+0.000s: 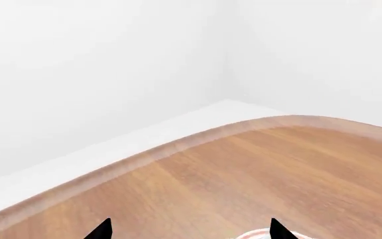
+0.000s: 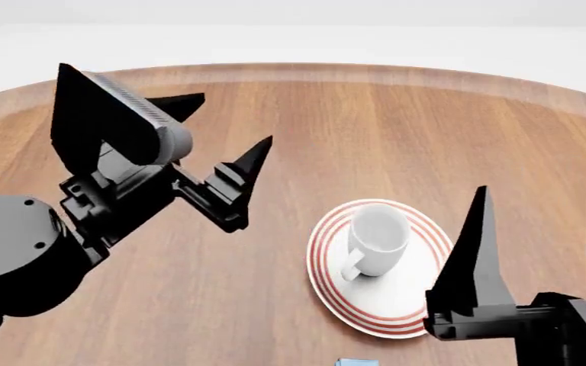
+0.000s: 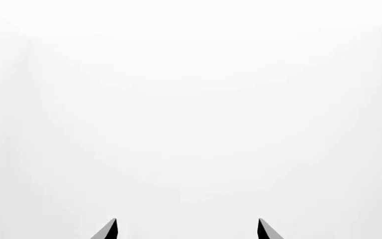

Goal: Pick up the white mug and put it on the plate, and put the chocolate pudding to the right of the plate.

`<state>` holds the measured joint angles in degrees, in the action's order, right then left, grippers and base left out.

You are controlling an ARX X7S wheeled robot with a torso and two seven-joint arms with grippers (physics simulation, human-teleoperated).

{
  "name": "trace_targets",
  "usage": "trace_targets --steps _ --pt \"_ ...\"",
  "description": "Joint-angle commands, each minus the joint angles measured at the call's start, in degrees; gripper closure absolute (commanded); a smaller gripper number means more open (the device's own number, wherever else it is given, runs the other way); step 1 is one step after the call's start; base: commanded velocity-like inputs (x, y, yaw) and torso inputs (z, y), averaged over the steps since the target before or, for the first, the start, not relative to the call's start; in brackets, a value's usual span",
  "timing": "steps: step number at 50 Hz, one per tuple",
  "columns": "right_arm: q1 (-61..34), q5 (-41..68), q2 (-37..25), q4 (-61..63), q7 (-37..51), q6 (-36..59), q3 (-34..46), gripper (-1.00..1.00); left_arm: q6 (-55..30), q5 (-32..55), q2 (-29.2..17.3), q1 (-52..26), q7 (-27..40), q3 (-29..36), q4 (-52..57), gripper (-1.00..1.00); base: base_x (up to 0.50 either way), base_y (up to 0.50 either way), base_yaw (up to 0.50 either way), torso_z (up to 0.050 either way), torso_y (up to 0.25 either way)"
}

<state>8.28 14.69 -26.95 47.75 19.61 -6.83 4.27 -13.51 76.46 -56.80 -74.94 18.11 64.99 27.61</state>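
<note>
The white mug (image 2: 377, 238) stands upright on the plate (image 2: 411, 306), a round white plate with red rings, in the head view; its handle points toward me. A sliver of the plate's rim (image 1: 257, 234) shows in the left wrist view. My left gripper (image 2: 234, 120) is open and empty, raised above the table to the left of the plate. My right gripper (image 2: 542, 194) is open and empty, raised at the plate's right side. A light blue corner at the head view's bottom edge may be the chocolate pudding (image 2: 355, 362); most of it is out of view.
The wooden table (image 2: 375, 130) has a straight far edge with white floor and walls beyond. The right wrist view shows only white wall between its fingertips (image 3: 111, 229).
</note>
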Motion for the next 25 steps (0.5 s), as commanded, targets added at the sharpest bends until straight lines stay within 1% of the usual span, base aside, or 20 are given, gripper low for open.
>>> trace_targets --steps 1,6,7,11,13,18,20,22,25 --pt "3.7 -2.9 0.1 3.2 -2.0 3.7 2.4 -1.0 3.0 -1.5 -2.9 1.1 1.4 -4.2 2.5 -1.0 0.0 0.0 0.0 0.0 0.0" --pt "4.9 -0.2 -1.1 5.7 -2.2 6.3 2.8 -1.0 3.0 -1.4 -3.2 0.9 1.9 -4.4 2.7 -1.0 0.0 0.0 0.0 0.0 0.0" --pt "5.1 -1.5 -1.2 6.6 -2.0 6.5 2.9 -1.0 2.9 -1.7 -3.1 1.0 2.0 -4.3 2.8 -1.0 0.0 0.0 0.0 0.0 0.0" --pt "5.0 -1.2 -1.4 6.9 -1.8 7.2 2.8 -1.0 3.0 -2.2 -2.9 1.4 2.0 -4.1 2.9 -1.0 0.0 0.0 0.0 0.0 0.0" --pt "4.8 1.1 -2.3 8.0 -1.9 9.8 3.1 -1.0 2.8 -2.7 -2.7 1.5 2.0 -3.9 2.6 -1.0 0.0 0.0 0.0 0.0 0.0" --pt "5.6 2.4 -3.7 9.9 -2.0 13.4 4.5 -1.0 2.6 -2.3 -2.7 1.2 1.9 -4.1 2.9 -1.0 0.0 0.0 0.0 0.0 0.0" --pt "5.5 8.6 -4.5 11.1 -1.1 17.0 4.1 -1.0 2.3 -2.3 -2.6 1.0 2.1 -4.1 3.1 -1.0 0.0 0.0 0.0 0.0 0.0" --pt "5.0 11.7 -5.6 12.0 0.9 20.2 4.5 -1.0 2.4 -2.2 -2.7 0.9 2.1 -4.2 3.3 -1.0 0.0 0.0 0.0 0.0 0.0" --pt "3.2 15.0 -11.7 12.2 7.5 19.7 9.4 -1.0 2.3 -2.1 -2.7 0.8 2.1 -4.3 3.2 -1.0 0.0 0.0 0.0 0.0 0.0"
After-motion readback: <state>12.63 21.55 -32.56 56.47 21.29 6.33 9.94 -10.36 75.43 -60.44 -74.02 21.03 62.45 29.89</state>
